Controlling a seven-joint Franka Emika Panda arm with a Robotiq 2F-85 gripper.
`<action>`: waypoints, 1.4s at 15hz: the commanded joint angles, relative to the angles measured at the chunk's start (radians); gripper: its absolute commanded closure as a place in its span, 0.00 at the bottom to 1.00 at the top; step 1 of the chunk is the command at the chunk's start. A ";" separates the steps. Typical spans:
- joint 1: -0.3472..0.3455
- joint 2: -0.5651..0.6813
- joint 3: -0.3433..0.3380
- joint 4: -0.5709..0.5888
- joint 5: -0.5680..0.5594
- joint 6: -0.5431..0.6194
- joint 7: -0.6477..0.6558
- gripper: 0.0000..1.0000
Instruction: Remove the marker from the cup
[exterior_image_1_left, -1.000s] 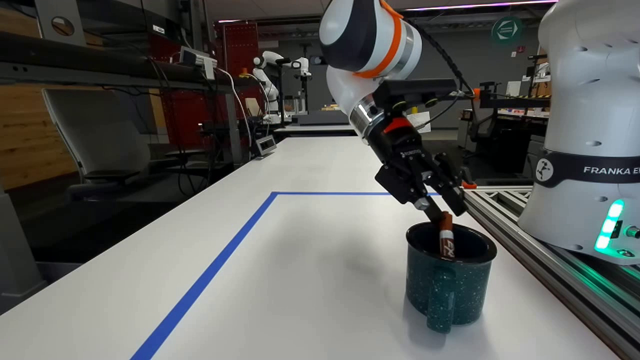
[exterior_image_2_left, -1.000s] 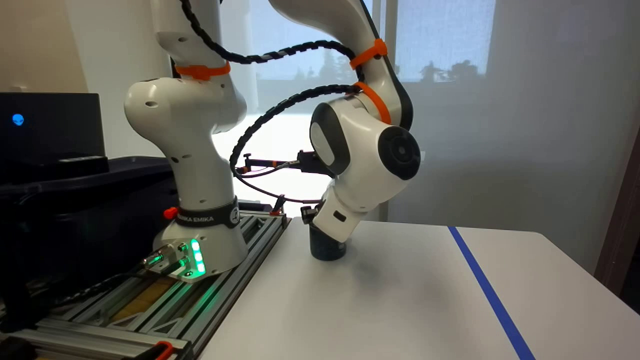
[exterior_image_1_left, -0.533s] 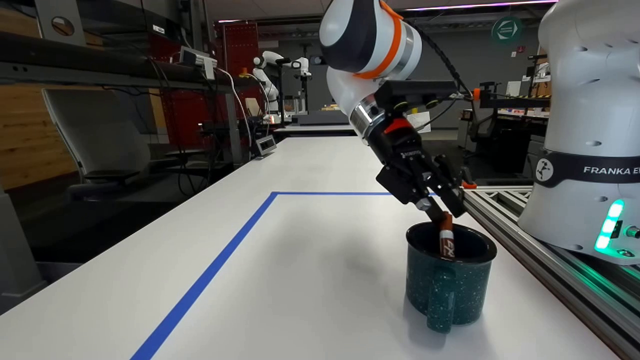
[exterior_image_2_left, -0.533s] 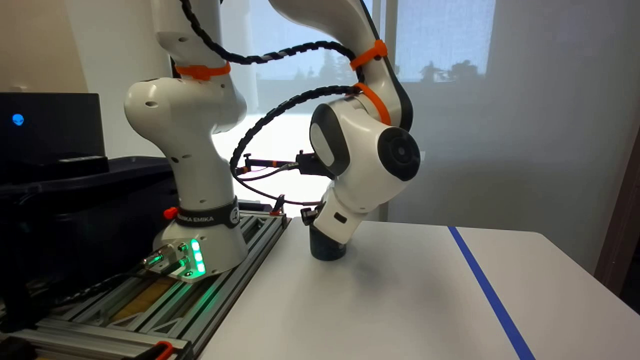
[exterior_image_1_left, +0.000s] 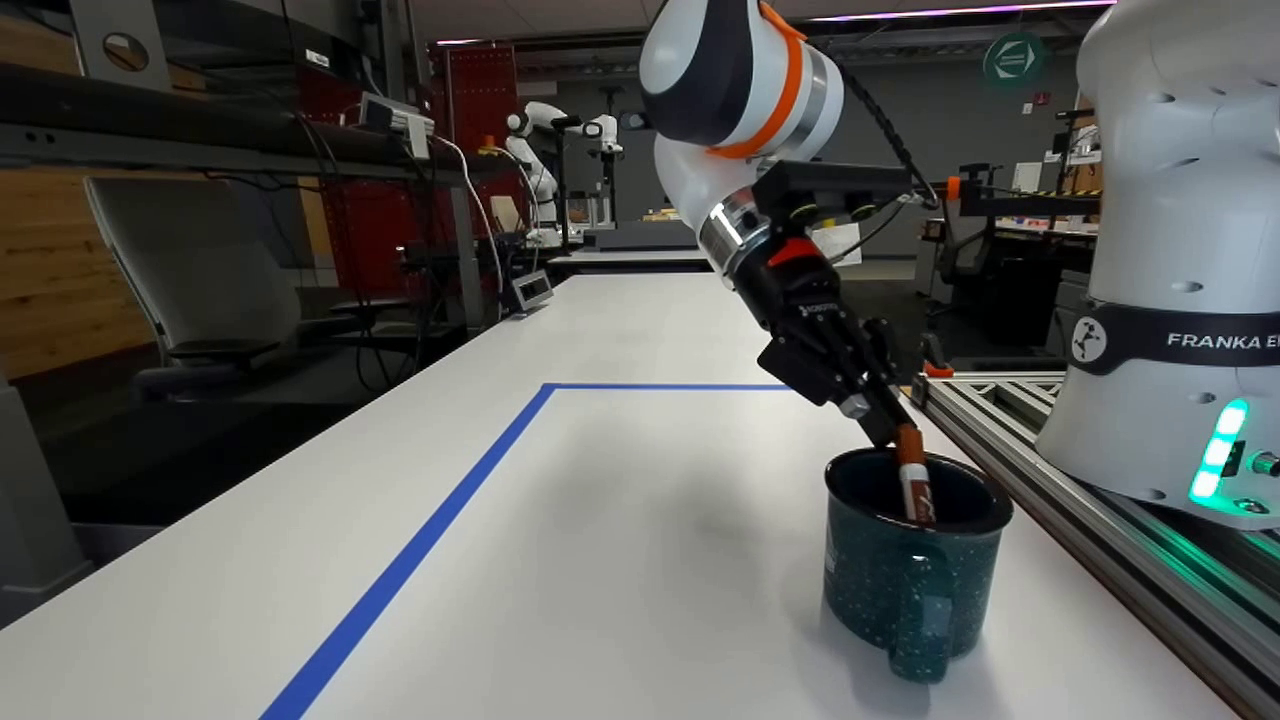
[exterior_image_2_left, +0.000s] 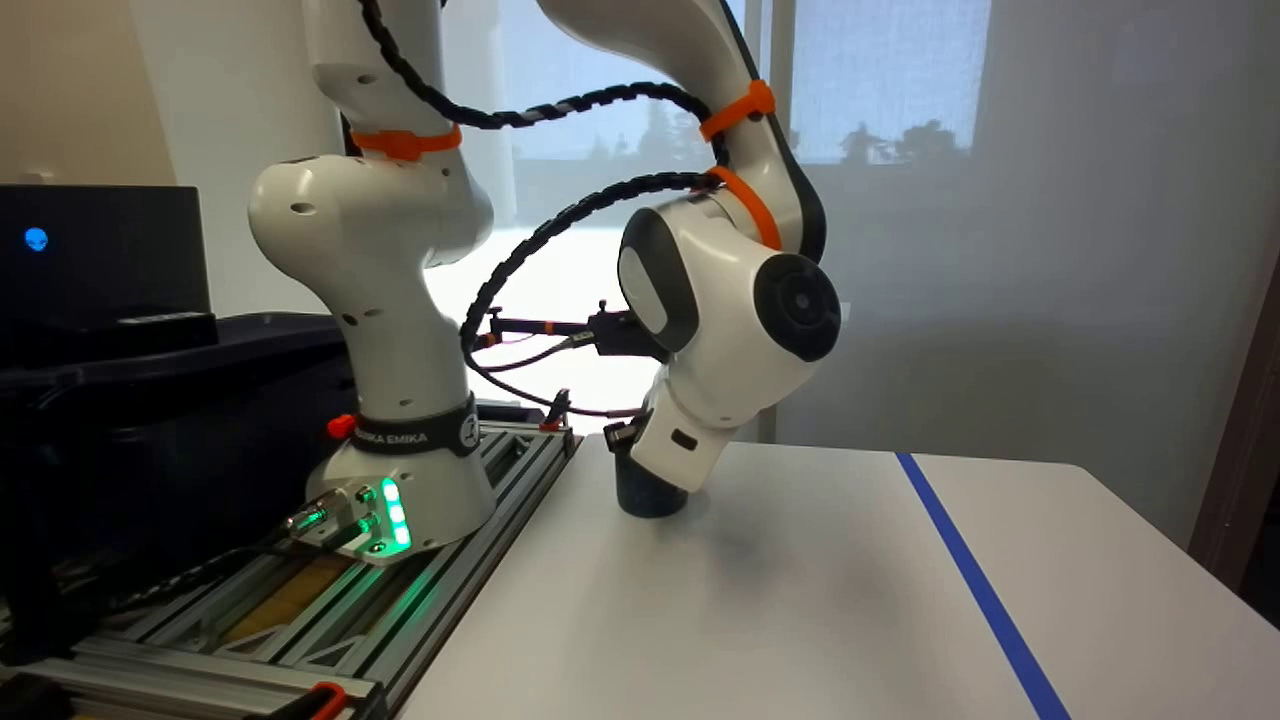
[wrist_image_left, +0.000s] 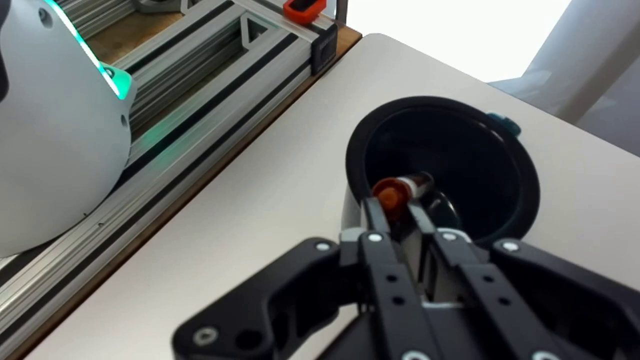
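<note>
The marker (exterior_image_1_left: 914, 480) leans inside the cup (exterior_image_1_left: 868, 585), its orange-red cap above the rim and a white band below it. Its lower end is hidden in the cup. My gripper (exterior_image_1_left: 893, 430) reaches down at a slant over the cup's rim with its fingers close together at the cap. In the wrist view the fingertips (wrist_image_left: 395, 207) lie at the cap (wrist_image_left: 389, 194) with a narrow gap between them, near one side of the cup's dark rim (wrist_image_left: 529, 187). In an exterior view the cup (exterior_image_2_left: 648, 496) shows partly behind the wrist, which hides the marker.
The cup stands on a white table (exterior_image_1_left: 640, 560) near the metal rail (exterior_image_1_left: 1090, 570) that carries the robot base (exterior_image_1_left: 1150, 420). Blue tape (exterior_image_1_left: 450, 510) marks lines on the table. An orange clamp piece (wrist_image_left: 304, 10) sits at the rail's end in the wrist view.
The fingers have nearly closed at the marker's cap. The cup and marker have shifted slightly toward the right in an exterior view, and the marker leans more. The arm has barely moved.
</note>
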 joint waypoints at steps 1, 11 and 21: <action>-0.003 -0.006 -0.006 -0.005 -0.025 0.001 -0.025 1.00; -0.005 -0.014 -0.009 -0.002 -0.044 -0.011 -0.019 0.74; 0.002 -0.100 -0.003 -0.014 -0.057 -0.068 0.005 0.02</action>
